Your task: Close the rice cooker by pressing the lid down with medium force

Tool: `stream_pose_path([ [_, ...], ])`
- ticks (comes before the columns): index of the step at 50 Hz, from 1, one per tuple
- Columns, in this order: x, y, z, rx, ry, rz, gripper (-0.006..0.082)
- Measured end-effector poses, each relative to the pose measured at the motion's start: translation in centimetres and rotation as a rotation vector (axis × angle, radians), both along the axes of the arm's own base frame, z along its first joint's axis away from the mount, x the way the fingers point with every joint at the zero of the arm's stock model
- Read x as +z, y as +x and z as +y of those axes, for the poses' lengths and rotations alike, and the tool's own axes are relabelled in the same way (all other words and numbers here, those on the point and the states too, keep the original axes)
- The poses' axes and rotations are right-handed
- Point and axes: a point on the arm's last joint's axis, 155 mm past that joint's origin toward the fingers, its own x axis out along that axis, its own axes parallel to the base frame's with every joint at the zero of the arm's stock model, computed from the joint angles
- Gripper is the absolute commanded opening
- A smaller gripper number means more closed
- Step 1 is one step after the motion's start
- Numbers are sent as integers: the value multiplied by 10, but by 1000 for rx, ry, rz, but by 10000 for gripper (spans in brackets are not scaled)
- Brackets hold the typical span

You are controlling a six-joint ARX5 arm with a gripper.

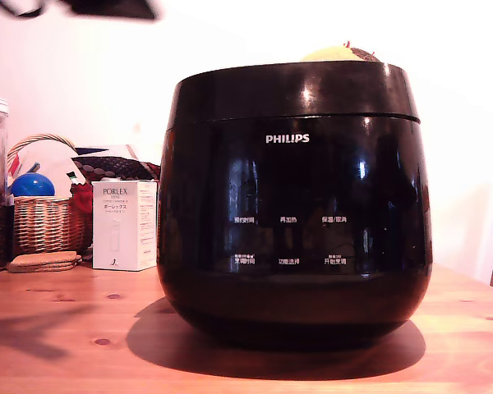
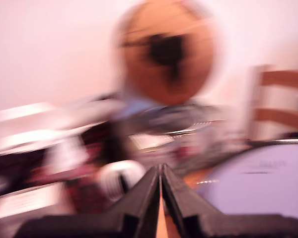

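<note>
One rice cooker (image 1: pixel 294 205) is seen, filling the centre of the exterior frame on a wooden table (image 1: pixel 57 345); one lid (image 1: pixel 296 90) already looks seated. If any press is still needed, it should be applied squarely downward. One gripper (image 2: pixel 161 171): fingers pressed together, nothing held. Left of frame: one basket (image 1: pixel 45 222), one white box (image 1: pixel 124 225).

Rice cooker (image 1: pixel 294 205): glossy black plastic-looking shell, mirror-smooth, with bright reflections; lid (image 1: pixel 294 90) equally glossy. Table (image 1: pixel 57 345): smooth light wood with visible grain and knots. Basket (image 1: pixel 45 222): rough woven wicker. Box (image 1: pixel 124 225): matt white card. Gripper (image 2: pixel 161 171): matt black fingers.
</note>
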Motion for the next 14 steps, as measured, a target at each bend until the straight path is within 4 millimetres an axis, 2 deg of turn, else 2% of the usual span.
stream_pose_path([
  [7,0,13,26,73,1,0,-21],
  [14,0,20,42,115,3,0,-21],
])
